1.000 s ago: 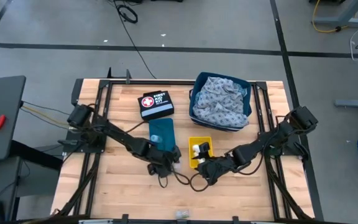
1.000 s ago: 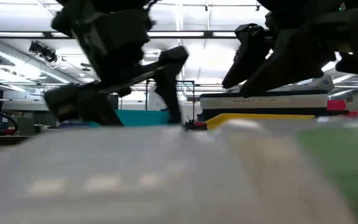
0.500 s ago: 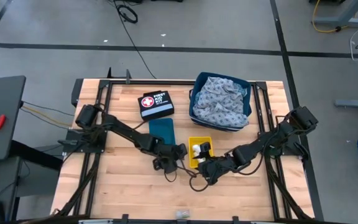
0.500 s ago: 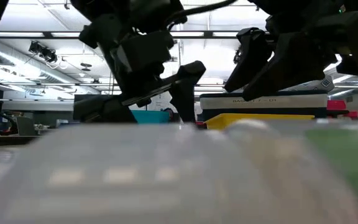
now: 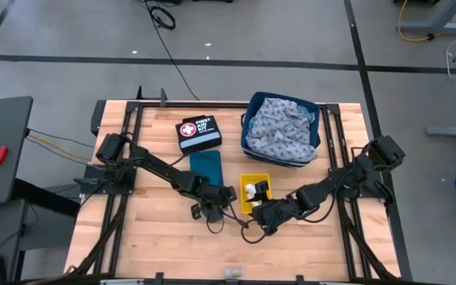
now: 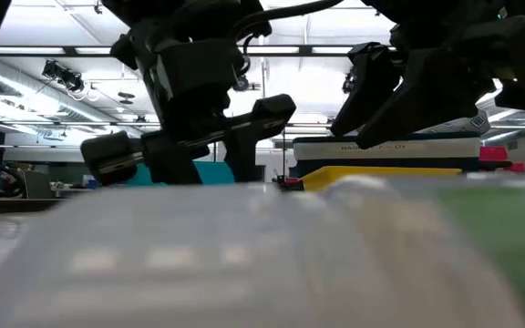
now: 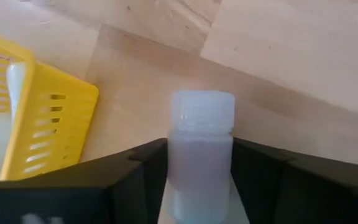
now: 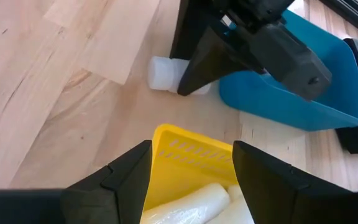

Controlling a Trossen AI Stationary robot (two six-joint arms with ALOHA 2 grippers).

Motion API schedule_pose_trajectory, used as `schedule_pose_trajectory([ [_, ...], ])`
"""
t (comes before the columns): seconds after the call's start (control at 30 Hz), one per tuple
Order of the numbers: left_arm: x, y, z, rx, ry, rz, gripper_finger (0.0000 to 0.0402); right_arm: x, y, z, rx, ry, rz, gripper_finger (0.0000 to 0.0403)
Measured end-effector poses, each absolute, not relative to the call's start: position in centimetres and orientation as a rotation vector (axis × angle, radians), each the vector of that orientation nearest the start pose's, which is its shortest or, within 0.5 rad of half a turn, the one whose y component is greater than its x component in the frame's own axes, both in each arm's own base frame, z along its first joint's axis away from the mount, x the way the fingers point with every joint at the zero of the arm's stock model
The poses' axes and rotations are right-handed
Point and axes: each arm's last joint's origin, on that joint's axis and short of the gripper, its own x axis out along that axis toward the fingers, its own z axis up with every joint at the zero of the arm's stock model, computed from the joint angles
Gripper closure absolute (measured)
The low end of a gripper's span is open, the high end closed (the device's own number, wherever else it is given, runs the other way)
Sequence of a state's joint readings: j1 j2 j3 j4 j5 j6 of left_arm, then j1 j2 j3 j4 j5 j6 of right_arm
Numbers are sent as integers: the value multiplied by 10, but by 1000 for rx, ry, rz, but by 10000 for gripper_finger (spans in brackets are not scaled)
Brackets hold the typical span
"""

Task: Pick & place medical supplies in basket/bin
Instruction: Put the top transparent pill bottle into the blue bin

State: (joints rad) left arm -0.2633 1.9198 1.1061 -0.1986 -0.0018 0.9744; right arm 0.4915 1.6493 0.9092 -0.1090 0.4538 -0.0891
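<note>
A small translucent white bottle (image 7: 201,180) with a screw cap sits between the fingers of my left gripper (image 5: 214,202), just left of the yellow basket (image 5: 254,192). The right wrist view also shows this bottle (image 8: 161,73), beside the teal bin (image 8: 291,93). White gauze rolls (image 8: 191,199) lie in the yellow basket (image 8: 191,152). My right gripper (image 5: 258,214) is open at the basket's near side. In its wrist view the right gripper (image 8: 191,158) has a finger on either side of the basket's corner. My left gripper pinches the bottle's body (image 7: 201,155) between its two fingers, which stand across the bottle. The cap end (image 7: 202,111) sticks out to one side of the fingers. The bottle lies level, low at the table; whether it rests on the wood, I cannot tell.
A black pouch with a red-and-white cross (image 5: 199,133) lies at the far side. Right of it stands a blue basket (image 5: 248,111) holding grey patterned cloth (image 5: 282,131). The teal bin (image 5: 206,168) stands just behind my left gripper. Bare wood stretches along the near half.
My left gripper, shut on the bottle, has come down a little, with hardly any shift across the table. It has turned somewhat in the low view. The right arm has kept still.
</note>
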Motion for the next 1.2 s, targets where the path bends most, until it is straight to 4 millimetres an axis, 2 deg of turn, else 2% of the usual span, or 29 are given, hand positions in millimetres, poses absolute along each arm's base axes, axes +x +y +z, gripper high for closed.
schedule_pose_trajectory([
  [0.47, 352, -126, 139, 959, 874, -531, 255, 292, 142, 175, -462, 758, 77, 172],
  [0.6, 346, -133, 152, 947, 863, -440, 255, 292, 142, 175, -458, 756, 82, 172],
  [0.77, 336, -134, 180, 878, 837, -336, 255, 292, 142, 176, -456, 752, 82, 172],
  [0.9, 327, -124, 196, 806, 880, -195, 256, 292, 143, 176, -442, 751, 77, 172],
  [1.0, 324, -109, 202, 734, 905, -89, 256, 292, 143, 176, -429, 749, 88, 172],
  [1.2, 323, -75, 194, 638, 983, 53, 256, 293, 144, 177, -418, 733, 93, 172],
])
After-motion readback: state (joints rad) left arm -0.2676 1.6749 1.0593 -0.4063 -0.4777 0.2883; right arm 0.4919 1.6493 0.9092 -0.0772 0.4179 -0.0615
